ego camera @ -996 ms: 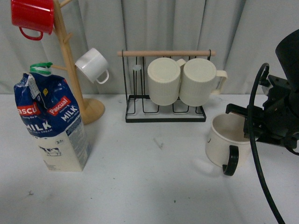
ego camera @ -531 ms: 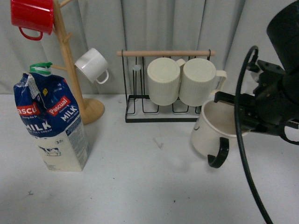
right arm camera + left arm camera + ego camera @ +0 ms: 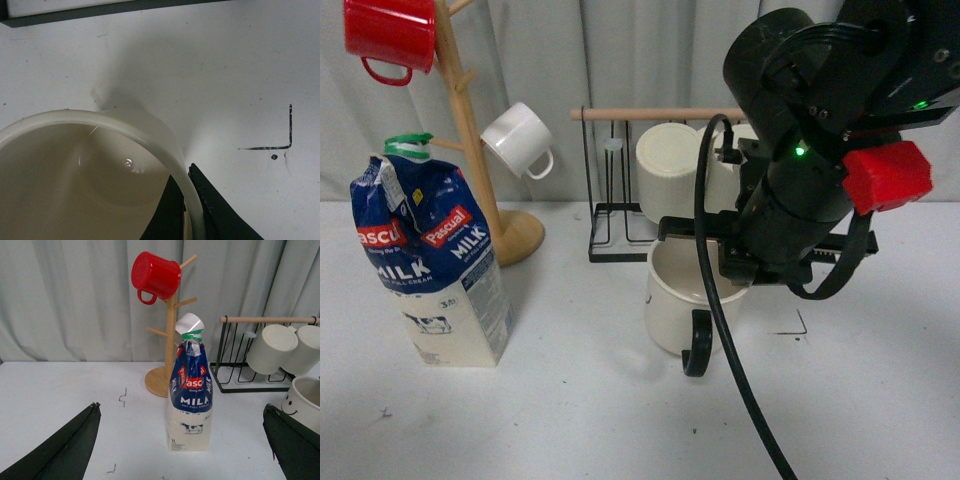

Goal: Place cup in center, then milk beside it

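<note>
1. Right gripper [image 3: 186,205] is clamped on the rim of the cup [image 3: 682,300], held about midway between the side edges of the surface [image 3: 570,400], not yet released.
2. Milk [image 3: 432,270] stands near the left edge, untouched; left gripper [image 3: 181,407] is apart.

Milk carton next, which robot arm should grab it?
Left. The left gripper is open and empty, facing the milk carton on the robot's left side. The right gripper grips the cup by its rim.
</note>
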You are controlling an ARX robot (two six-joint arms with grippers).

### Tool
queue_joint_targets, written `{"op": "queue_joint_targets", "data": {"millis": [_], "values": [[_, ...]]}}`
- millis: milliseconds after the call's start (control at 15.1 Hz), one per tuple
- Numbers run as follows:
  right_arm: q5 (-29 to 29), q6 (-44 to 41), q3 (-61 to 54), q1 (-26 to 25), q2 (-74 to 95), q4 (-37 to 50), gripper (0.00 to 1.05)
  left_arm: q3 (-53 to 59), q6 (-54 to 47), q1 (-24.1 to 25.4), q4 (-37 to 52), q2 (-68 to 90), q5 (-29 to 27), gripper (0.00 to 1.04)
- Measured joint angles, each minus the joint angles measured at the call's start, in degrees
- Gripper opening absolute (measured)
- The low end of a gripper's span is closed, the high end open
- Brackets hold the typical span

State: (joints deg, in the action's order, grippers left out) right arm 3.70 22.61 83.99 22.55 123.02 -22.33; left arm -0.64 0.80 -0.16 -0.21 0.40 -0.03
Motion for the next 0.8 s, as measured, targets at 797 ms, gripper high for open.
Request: {"op": "queue_joint_targets", "data": {"millis": [797], "values": [[-0.1, -3.3, 0.5, 1.5, 1.5, -2.5, 0.03, 0.0, 0.0, 0.0, 0.0, 0.0, 0.0, 0.98]]}}
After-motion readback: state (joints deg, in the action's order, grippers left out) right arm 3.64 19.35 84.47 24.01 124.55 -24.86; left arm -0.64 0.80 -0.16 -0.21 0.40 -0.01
